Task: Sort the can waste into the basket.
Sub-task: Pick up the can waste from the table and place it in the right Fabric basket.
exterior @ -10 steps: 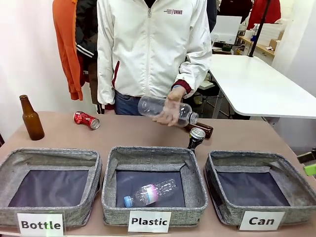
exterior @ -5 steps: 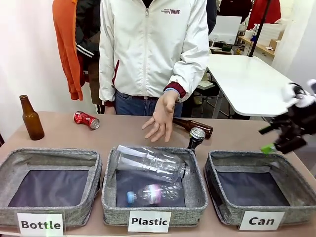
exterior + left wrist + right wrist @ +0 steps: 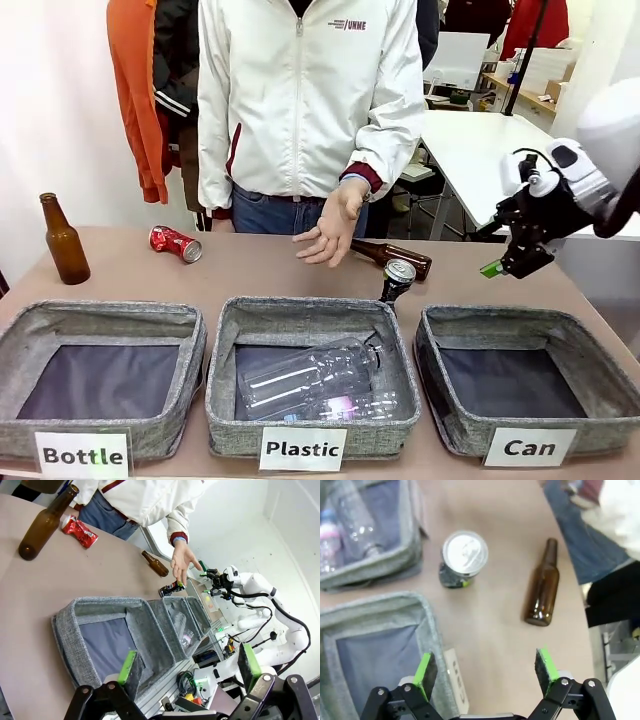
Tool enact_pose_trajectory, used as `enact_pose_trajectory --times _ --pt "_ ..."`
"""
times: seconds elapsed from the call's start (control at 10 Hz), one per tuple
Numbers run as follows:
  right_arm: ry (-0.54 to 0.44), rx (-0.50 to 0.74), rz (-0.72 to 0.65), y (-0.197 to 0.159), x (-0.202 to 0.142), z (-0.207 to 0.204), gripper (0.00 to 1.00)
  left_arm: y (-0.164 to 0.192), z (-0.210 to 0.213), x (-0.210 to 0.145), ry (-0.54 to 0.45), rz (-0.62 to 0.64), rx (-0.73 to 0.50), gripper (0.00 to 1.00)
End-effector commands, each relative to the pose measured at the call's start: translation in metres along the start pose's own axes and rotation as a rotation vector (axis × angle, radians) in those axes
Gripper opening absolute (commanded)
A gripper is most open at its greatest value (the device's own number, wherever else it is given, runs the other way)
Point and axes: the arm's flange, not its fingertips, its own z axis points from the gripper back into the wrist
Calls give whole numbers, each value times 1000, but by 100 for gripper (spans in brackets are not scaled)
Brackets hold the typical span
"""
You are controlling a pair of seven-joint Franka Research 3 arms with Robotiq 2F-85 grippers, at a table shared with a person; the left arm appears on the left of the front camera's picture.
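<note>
Swinging into view, my right gripper [image 3: 485, 666] is hanging wide and empty, approaching the dark, silver-topped metal can [image 3: 465, 555]. The grey fabric "Can" basket [image 3: 500, 322] is lying empty.

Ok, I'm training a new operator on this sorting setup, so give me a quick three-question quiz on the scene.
1. Fill in: the right gripper, facing the dark can, has jaws ____.
2. True or false: the Can basket already holds a can.
3. Which lies nearer the upright brown bottle: (a) the red crushed can, (b) the dark can?
Key: 1 open; 2 false; 3 a.
</note>
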Motion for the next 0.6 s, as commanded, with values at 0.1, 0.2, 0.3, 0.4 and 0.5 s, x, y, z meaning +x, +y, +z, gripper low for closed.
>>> enact_pose_trajectory --times 0.1,0.2,0.3,0.4,0.5 --pt "-45 9 54 -10 -3 -18 100 -2 0 2 -13 -22 -16 100" --pt "-57 34 80 -15 1 -31 100 -2 0 2 -13 -22 -16 100" --pt "-61 76 110 -22 2 -47 100 -2 0 2 -13 -22 -16 100" --pt "-85 117 132 -30 3 -65 100 -2 0 2 -13 -22 -16 100" --pt "-101 138 146 -34 2 -77 100 -2 0 2 -13 -22 -16 100"
